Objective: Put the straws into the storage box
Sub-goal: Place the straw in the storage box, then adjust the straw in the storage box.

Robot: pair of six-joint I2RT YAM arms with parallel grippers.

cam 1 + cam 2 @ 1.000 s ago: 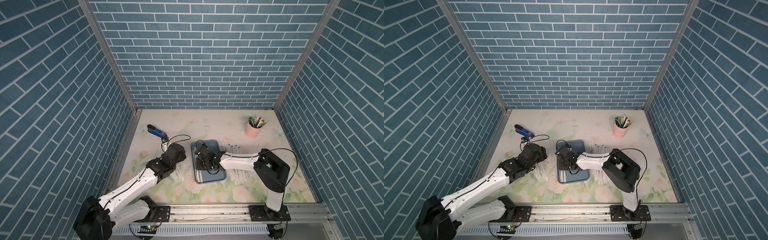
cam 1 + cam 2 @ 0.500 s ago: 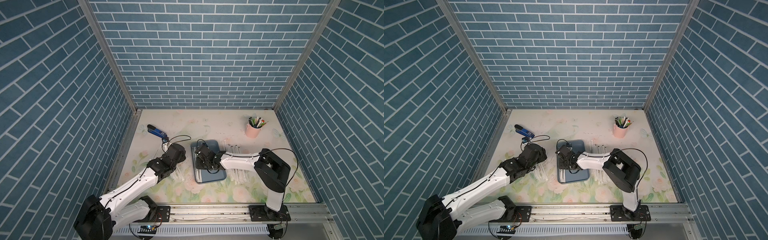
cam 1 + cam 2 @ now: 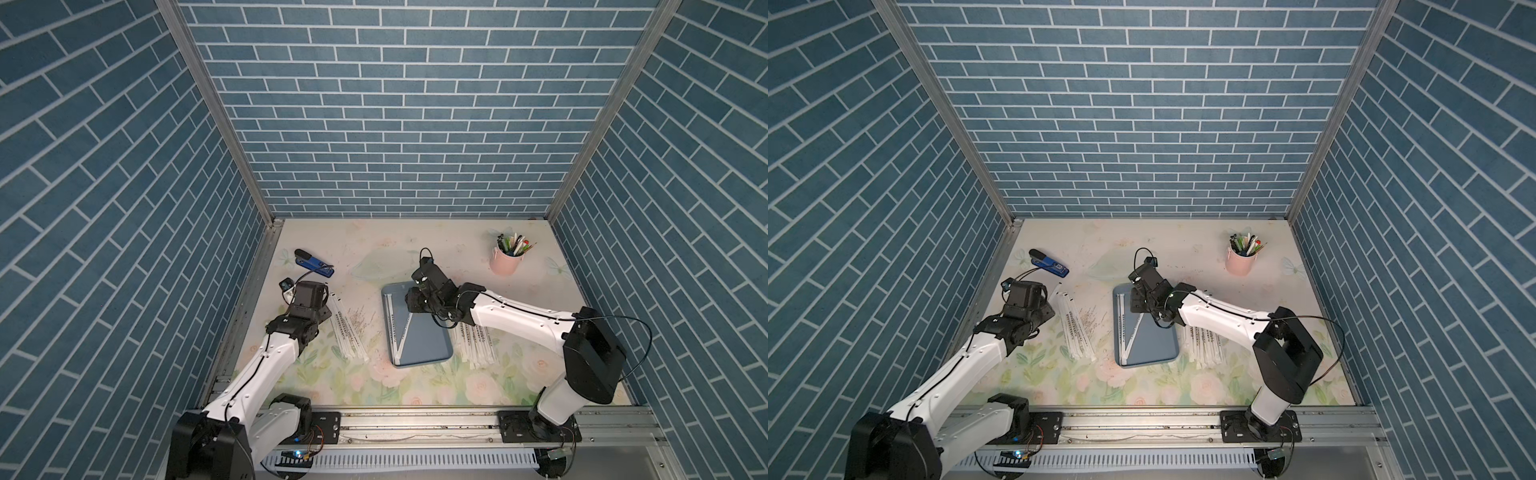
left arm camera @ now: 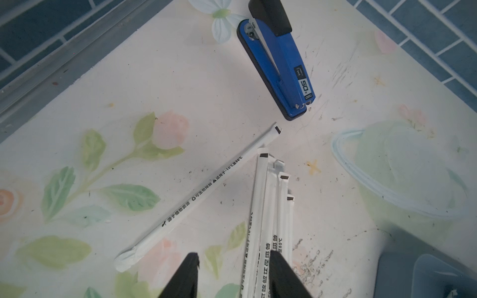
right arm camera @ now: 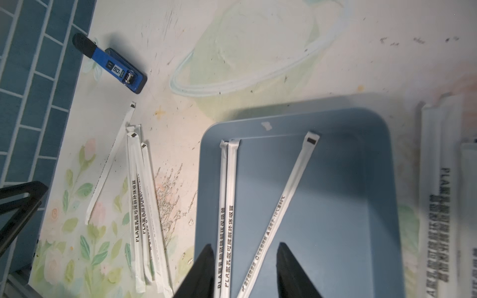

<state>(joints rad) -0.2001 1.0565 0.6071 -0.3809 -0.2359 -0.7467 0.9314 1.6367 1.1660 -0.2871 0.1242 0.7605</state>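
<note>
Three straws [image 5: 281,206] lie in the storage box [image 5: 335,232]; right pincer [image 5: 245,245] has opened.

Blue brick walls [image 3: 395,124], floral tabletop [image 3: 415,386]

Three straws [image 5: 284,201] in one storage box [image 5: 335,219], two loose bunches [image 3: 348,332] outside, one stapler [image 3: 313,262], one cup [image 3: 505,266].
</note>
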